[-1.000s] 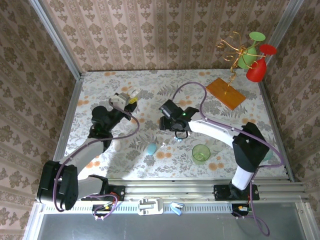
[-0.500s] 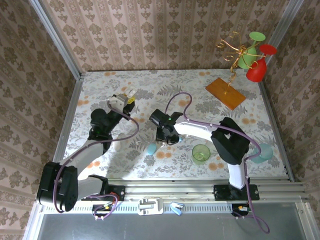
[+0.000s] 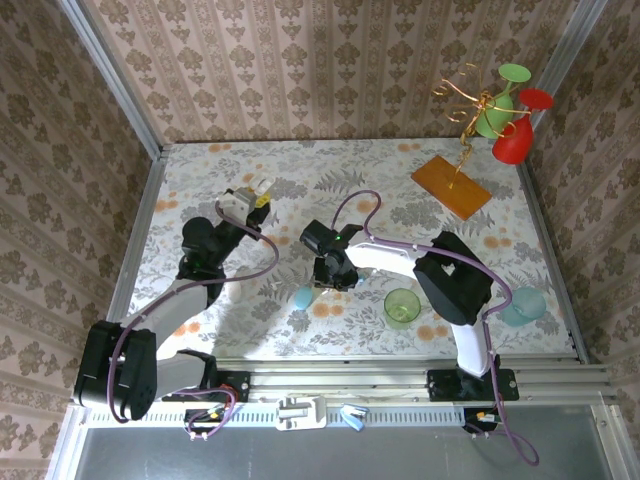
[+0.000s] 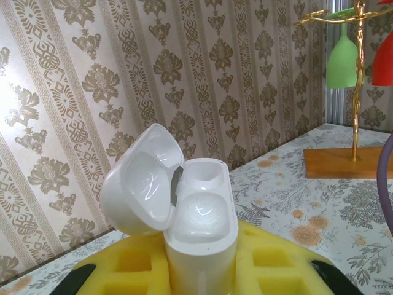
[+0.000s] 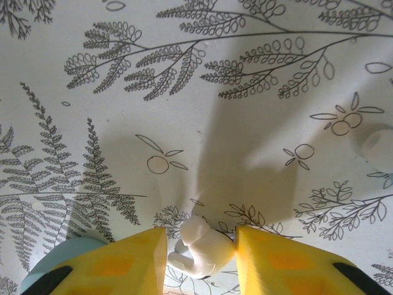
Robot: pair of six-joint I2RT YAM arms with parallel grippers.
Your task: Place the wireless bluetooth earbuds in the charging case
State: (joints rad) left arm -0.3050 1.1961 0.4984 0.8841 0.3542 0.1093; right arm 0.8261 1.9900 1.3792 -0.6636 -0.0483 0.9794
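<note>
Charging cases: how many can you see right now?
2. A white case, lid open, stands in the left gripper; a light-blue case lies on the table beside the right gripper. Others may be hidden.

This is a robotics test cell dressed to look like a home. A small table with a pale floral-printed cover (image 3: 300, 165) is boxed in on three sides by flat panels of beige damask-striped wallpaper (image 3: 330, 70), held in bare aluminium corner posts (image 3: 118, 85). Two black-and-white jointed robot arms, the left arm (image 3: 165, 310) and the right arm (image 3: 455, 285), trail purple cables (image 3: 357, 195) and are bolted to a slotted aluminium rail (image 3: 380, 380) along the near edge. A household touch stands in the far corner: a gold wire stand (image 3: 465, 130) on an orange wooden base (image 3: 452, 185), hung with a green plastic wine glass (image 3: 498, 108) and a red plastic wine glass (image 3: 512, 140).
</note>
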